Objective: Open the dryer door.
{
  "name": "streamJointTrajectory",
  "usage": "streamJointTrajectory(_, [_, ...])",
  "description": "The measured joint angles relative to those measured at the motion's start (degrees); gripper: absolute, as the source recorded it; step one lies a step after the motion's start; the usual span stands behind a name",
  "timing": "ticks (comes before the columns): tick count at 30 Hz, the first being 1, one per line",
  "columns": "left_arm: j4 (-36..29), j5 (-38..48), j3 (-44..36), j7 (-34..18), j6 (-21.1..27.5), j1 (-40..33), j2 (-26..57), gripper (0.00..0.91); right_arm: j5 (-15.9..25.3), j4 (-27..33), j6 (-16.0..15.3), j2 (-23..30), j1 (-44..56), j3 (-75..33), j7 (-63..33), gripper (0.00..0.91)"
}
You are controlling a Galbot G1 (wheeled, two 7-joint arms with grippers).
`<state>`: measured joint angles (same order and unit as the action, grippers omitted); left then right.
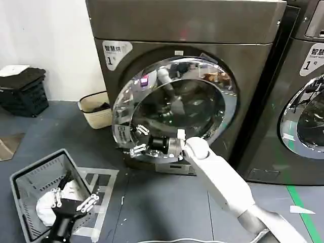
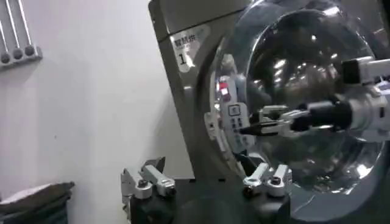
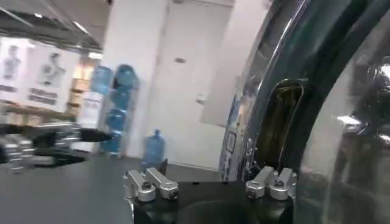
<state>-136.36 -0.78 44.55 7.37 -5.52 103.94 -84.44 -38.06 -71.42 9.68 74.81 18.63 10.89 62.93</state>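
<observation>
- Our right arm [image 1: 223, 177] is smooth white tubing with a rounded joint, ending in a black wrist.
- Our right gripper [image 1: 137, 139] and left gripper [image 1: 71, 200] carry silver screwed fingers.

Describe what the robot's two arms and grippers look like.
The right arm is smooth glossy white with rounded joints, ending in a black wrist and a silver metal right gripper. The left gripper has silver metal links on a black body, with dark tips.

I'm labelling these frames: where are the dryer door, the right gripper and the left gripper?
dryer door [image 1: 223, 86]: head view, upper right of its chrome ring.
right gripper [image 1: 137, 140]: head view, between its fingertips, at the door's left edge.
left gripper [image 1: 73, 198]: head view, between its fingertips, over the basket.
</observation>
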Motion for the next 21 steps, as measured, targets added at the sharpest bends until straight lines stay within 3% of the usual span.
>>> streamJointTrajectory(21, [0.94,1.32,0.61,2.16,1.53,-2.73,2.42,0.907,-5.26,-12.89,0.00,-10.59,2.69,-0.23,10.51,0.907])
